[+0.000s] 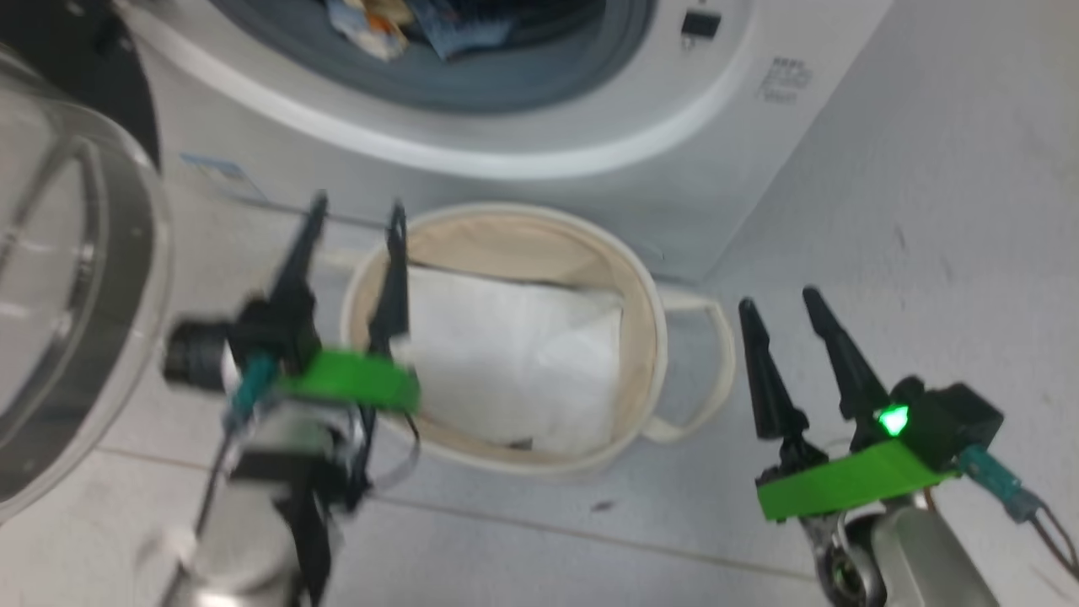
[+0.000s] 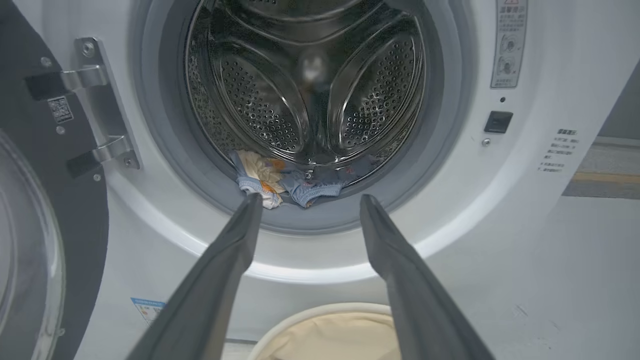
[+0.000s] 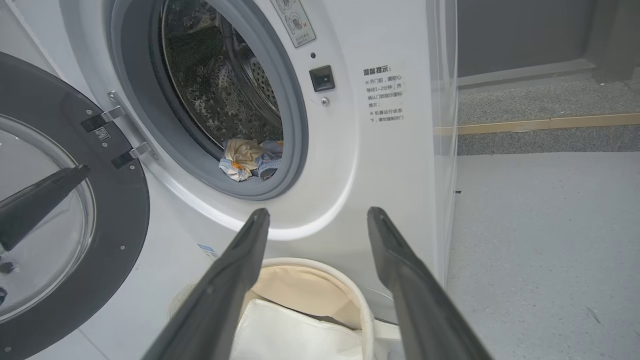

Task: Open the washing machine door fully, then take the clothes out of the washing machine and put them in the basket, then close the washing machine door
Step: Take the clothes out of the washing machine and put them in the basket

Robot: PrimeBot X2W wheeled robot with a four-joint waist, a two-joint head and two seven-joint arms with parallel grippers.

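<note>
A folded white sheet (image 1: 514, 354) is lying crumpled against pale lining. Speckled grey floor (image 3: 540, 225) is stretching to the side, a tan strip (image 3: 550, 122) running across it below a dark wall (image 3: 520, 30).

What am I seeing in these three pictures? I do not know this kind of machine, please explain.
A two-armed robot is unloading laundry. The head view looks down from its head: its left gripper and right gripper are both open and hold nothing. The other two pictures come from cameras on each wrist, looking along the dark fingers. The washing machine stands in front, and the washing machine door is swung open to the left. The clothes, blue and cream fabric, lie at the front of the drum. On the floor below stands the basket, with a white sheet inside.
</note>
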